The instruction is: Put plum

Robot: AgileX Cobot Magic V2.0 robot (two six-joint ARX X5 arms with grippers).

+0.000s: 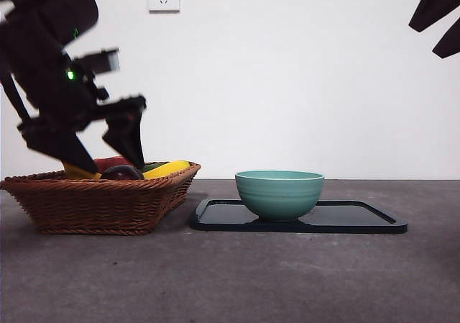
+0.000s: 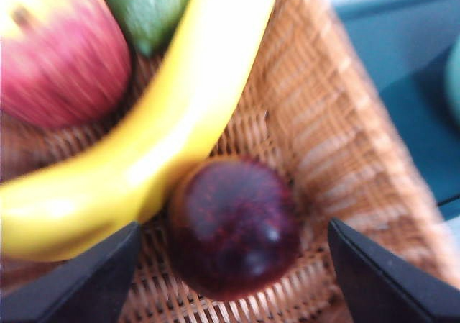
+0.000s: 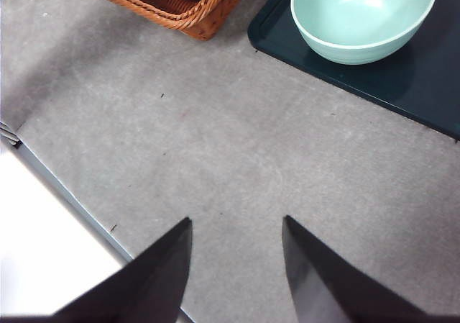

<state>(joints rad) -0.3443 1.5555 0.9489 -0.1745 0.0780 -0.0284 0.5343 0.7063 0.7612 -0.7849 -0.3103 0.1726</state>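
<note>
Dark purple round plum, one, lying in woven wicker basket beside one yellow banana; left gripper hovering wide open around it; right gripper waiting, open.

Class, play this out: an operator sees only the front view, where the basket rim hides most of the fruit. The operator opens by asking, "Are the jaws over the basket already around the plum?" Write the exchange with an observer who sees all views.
Observer: The left gripper is open, one jaw on each side of the plum; no contact shows.
Operator: What is next to the plum?
Observer: A banana touches it.
Operator: Is the bowl empty?
Observer: Yes, the right wrist view shows nothing inside the bowl.
</note>
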